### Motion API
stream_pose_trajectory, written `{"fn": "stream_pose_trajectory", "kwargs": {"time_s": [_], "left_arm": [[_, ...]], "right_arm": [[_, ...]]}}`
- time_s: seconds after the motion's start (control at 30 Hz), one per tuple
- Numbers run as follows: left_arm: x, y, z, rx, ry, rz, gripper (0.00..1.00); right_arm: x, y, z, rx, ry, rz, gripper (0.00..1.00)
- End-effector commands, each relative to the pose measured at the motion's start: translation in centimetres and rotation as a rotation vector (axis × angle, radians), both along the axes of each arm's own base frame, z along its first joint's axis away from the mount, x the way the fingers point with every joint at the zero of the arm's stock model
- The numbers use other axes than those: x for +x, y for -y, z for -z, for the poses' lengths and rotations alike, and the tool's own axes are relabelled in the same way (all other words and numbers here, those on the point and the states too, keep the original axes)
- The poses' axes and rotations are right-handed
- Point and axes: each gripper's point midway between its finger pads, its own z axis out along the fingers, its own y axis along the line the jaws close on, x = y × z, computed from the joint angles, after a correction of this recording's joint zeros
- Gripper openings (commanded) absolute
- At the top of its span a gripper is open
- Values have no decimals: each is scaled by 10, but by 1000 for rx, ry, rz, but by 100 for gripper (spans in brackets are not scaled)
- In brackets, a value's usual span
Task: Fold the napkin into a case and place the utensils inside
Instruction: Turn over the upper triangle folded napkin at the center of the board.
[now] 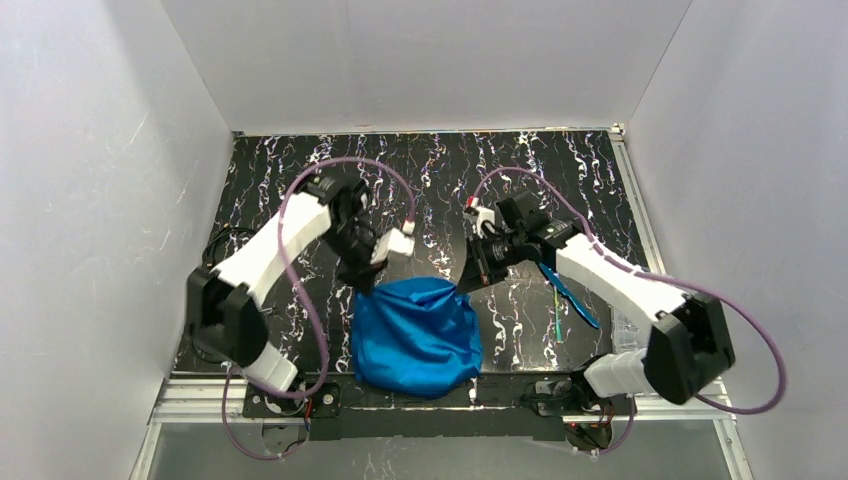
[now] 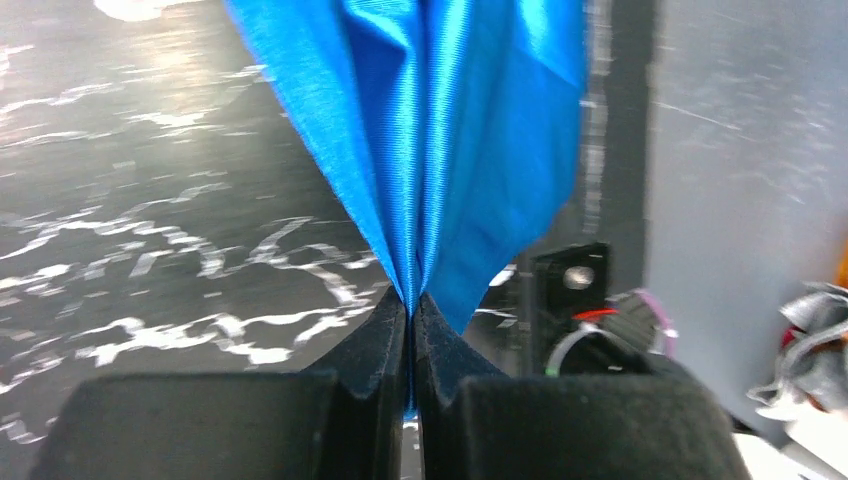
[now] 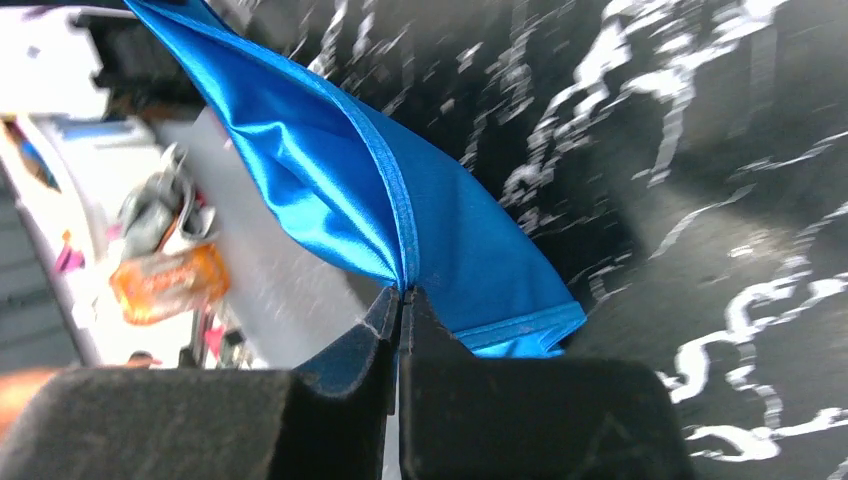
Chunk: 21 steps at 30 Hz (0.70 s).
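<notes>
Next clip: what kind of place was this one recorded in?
Most likely a lab robot test cell, not a home or kitchen: plain white panels box in a black marbled tabletop, an aluminium frame rail runs along its near edge, with the left arm and right arm bolted there.

Right hand (image 3: 401,300) pinches the napkin's (image 3: 330,190) hemmed edge.

— Is any writing, label or number to be read?
— None can be read. An orange thing (image 3: 168,285) is seen in the right wrist view, but it is too blurred.
</notes>
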Motion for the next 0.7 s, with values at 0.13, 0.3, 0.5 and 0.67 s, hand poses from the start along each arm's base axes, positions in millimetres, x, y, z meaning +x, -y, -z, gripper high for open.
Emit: {"fn": "stream_pose_trajectory", "kwargs": {"time_s": [0.13,0.3,0.5,0.67], "left_arm": [[124,2,50,103,24,-42,0],[167,-1,89,178,56,-98,0],[204,-1,107,190,93,-206,0],[216,0,112,185,110,-260,0]], "right_arm": [[111,-12,35,-19,221,80,1],[148,-5,84,-101,146,95,1],[184,3,95,-106,146,138,1],[209,3,106,-126,165,161,1]]}}
